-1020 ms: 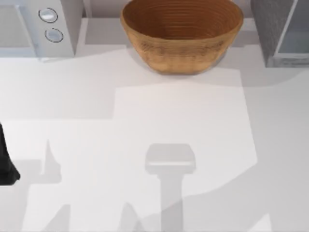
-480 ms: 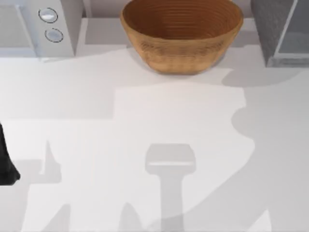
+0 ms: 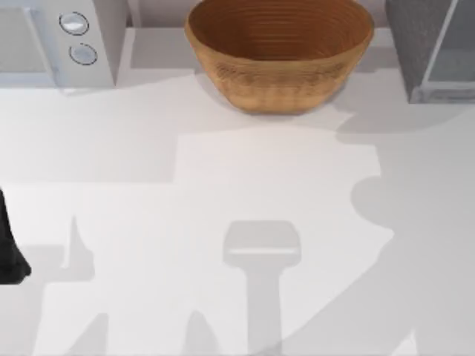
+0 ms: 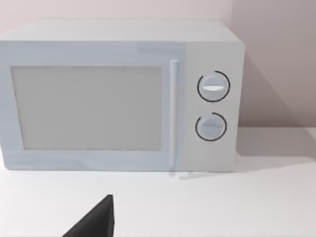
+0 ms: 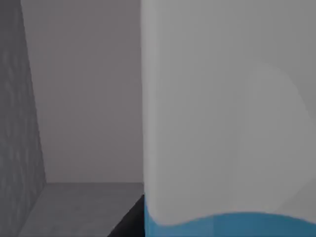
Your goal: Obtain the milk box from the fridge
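The milk box is seen pressed close before the right wrist camera, inside the fridge at the table's far right; the right arm is judged nearer; whether its claw is clamped cannot be told; the left arm is parked at the left edge

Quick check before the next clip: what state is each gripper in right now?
Left gripper: parked before the microwave; state cannot be told.
Right gripper: close against the milk box inside the fridge; grip cannot be told.

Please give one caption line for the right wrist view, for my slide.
Close view inside the grey fridge: the milk box, white above a sky-blue edge, stands on the fridge floor.
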You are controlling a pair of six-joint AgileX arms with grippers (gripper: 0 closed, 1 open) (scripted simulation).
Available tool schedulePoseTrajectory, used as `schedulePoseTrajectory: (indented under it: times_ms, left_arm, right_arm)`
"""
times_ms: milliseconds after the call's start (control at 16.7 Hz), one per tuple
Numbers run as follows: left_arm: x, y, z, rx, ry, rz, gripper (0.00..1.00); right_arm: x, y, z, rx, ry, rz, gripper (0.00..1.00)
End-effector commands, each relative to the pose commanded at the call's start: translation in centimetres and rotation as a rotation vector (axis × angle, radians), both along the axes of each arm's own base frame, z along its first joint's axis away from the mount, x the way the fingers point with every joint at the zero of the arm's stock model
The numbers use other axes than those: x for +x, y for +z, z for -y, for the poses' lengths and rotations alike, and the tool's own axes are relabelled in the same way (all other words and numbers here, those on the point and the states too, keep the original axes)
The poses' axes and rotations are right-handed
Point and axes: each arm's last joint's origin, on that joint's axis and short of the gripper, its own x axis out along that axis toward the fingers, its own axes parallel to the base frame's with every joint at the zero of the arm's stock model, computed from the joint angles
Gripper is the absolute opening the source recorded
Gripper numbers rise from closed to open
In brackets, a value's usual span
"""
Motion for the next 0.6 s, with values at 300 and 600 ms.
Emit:
schedulePoseTrajectory:
  times_ms: [300,600]
  left_arm:
    - [0.0,0.0,0.0,0.000,0.000,0.000,1.00]
    - [0.0,0.0,0.0,0.000,0.000,0.000,1.00]
  right_arm:
    - [-5.6,-0.6,0.0,0.007,-0.004,-0.023,0.00]
    - [-8.4,-0.5,-0.1,0.003,-0.005,-0.011,0.00]
